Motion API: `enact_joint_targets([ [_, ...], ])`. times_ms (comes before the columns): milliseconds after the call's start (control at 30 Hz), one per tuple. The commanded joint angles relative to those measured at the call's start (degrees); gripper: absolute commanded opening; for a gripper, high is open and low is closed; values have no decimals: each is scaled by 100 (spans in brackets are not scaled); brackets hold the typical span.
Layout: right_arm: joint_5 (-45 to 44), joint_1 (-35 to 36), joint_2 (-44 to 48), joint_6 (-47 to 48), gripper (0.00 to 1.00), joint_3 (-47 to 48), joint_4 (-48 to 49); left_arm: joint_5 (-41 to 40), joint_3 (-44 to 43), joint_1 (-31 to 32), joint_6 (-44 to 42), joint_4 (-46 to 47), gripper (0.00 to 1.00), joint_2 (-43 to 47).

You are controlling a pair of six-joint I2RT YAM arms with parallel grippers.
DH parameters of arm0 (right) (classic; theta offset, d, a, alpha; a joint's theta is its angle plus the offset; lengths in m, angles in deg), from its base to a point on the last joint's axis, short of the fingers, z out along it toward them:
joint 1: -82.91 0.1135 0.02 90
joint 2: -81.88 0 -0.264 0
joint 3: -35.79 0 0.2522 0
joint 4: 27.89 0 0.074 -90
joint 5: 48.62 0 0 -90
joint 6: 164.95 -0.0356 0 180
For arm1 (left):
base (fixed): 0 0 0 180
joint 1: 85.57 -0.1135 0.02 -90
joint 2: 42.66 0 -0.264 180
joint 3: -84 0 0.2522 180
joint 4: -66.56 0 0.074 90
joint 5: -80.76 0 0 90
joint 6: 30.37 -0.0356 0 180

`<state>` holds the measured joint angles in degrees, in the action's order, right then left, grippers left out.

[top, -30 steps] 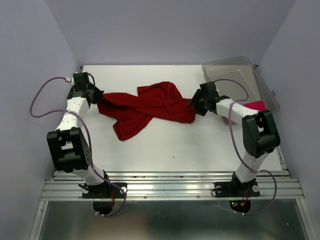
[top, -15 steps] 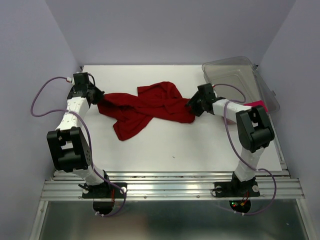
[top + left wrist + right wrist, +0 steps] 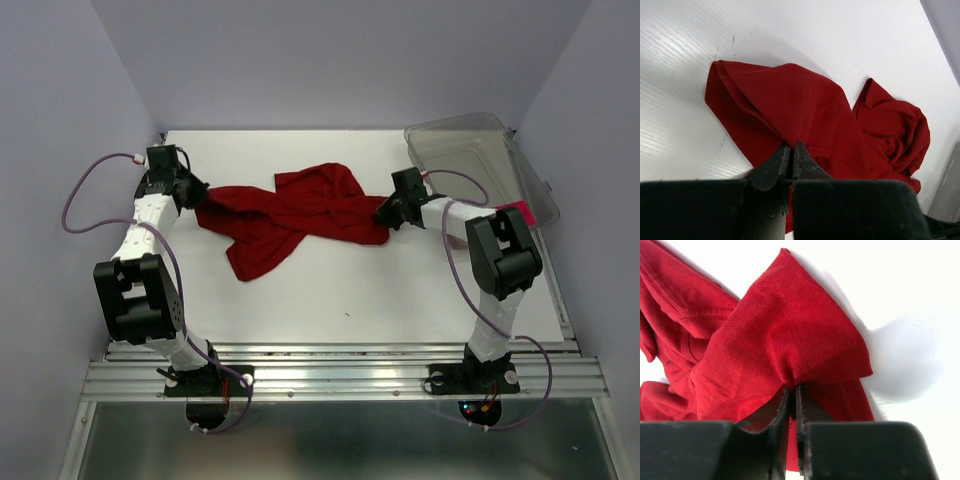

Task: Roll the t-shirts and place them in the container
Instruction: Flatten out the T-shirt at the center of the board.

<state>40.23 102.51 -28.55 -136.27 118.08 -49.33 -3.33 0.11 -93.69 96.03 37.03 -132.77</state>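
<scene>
White desk (image 3: 330,290) runs away from me, bare on the near side of the red shirt (image 3: 290,215). That shirt lies crumpled across the middle, with a loose flap trailing toward me from its left half and a bunched heap at its far side. My left hand (image 3: 791,150) is at the shirt's left end, jaws pinched tight on a fold of the cloth. My right hand (image 3: 792,390) is at its right end, closed just as tight on a stitched hem corner, which puckers up from the pinch. Between the two, the cloth sags in wrinkles rather than lying taut. Beyond the shirt's right end and a little farther back stands the bin (image 3: 470,135), clear plastic. A strip of the pink shirt (image 3: 515,209) shows well to the right of the red shirt, by the bin's near edge; whether it lies inside the bin I cannot tell.

I judge the cloth light, limp and thin: it will drape, stretch and drag on the desk rather than hold a shape. A pinch at a hem or seam, where the fabric is doubled, should grip best; a single layer may slip out. Before rolling, it needs spreading flat, so I would draw the two ends apart gently and watch that folded layers do not cling together.
</scene>
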Motion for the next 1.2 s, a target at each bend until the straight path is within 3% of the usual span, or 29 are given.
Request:
enact_joint_targets([
  [0, -429, 0, 74, 102, 4, 309, 197, -11, -159, -23, -168, -58, 0, 116],
  [233, -659, 0, 224, 576, 1, 714, -84, -81, -238, -32, -274, -119, 0, 116],
  [300, -641, 0, 189, 656, 17, 932, -207, -90, -256, -23, -292, -128, 0, 107],
  [367, -615, 0, 127, 735, 24, 1013, -269, -82, -256, -23, -300, -119, 0, 116],
  [433, -615, 0, 49, 735, 19, 1030, -278, -55, -265, -23, -300, -119, 0, 98],
  [467, -580, 0, 22, 753, 7, 1057, -269, -29, -273, -23, -309, -111, 0, 90],
  [533, -545, 0, -57, 753, 2, 1083, -269, -20, -265, -23, -318, -111, 0, 98],
  [567, -536, 0, -83, 762, 6, 1092, -278, -20, -273, -23, -327, -111, 0, 98],
  [633, -501, 0, -119, 762, 24, 1127, -286, -11, -282, -23, -344, -128, 0, 107],
  [667, -474, 0, -154, 771, 22, 1153, -286, -11, -282, -23, -353, -128, 0, 116],
  [767, -535, 0, -172, 788, 1, 1162, -295, -29, -273, -23, -362, -137, 0, 133],
  [1033, -632, 0, -75, 1122, 1, 1706, -357, 251, -501, -23, -397, -119, 0, 38],
  [1167, -658, -70, -66, 1517, 1, 2645, -357, 560, -1738, -23, -739, -767, 0, -725],
])
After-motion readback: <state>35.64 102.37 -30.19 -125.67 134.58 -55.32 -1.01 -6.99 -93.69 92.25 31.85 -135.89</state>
